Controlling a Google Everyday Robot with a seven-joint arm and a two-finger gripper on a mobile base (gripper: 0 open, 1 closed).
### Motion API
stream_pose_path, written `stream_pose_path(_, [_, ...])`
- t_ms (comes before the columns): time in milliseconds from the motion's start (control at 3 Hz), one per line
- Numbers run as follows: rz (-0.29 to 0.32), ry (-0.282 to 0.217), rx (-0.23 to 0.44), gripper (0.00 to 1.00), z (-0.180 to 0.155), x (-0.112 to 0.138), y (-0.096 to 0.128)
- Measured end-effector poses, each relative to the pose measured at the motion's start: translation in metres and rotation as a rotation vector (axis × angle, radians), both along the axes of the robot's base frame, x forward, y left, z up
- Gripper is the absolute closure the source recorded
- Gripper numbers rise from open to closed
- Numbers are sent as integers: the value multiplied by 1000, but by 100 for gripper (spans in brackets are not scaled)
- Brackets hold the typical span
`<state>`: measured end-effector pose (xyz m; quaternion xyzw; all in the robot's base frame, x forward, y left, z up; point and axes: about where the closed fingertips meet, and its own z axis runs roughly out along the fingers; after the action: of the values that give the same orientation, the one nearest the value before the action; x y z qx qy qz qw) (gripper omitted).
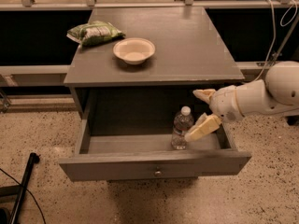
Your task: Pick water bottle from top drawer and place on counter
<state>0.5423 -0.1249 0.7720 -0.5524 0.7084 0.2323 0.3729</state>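
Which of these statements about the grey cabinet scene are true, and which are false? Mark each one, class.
1. The small clear plastic water bottle with a white cap stands upright inside the open grey top drawer. True.
2. The round cream bowl sits inside the drawer. False: it rests on the flat grey counter.
3. The robot's cream gripper is open and close beside the bottle, over the drawer. True.
4. The green packet lies on the speckled floor. False: it lies on the counter, near the bowl.
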Motion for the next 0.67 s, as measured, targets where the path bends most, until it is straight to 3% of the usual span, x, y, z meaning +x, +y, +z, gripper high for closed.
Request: stream_pose_path(667, [-30, 42, 120, 6, -29, 13, 19])
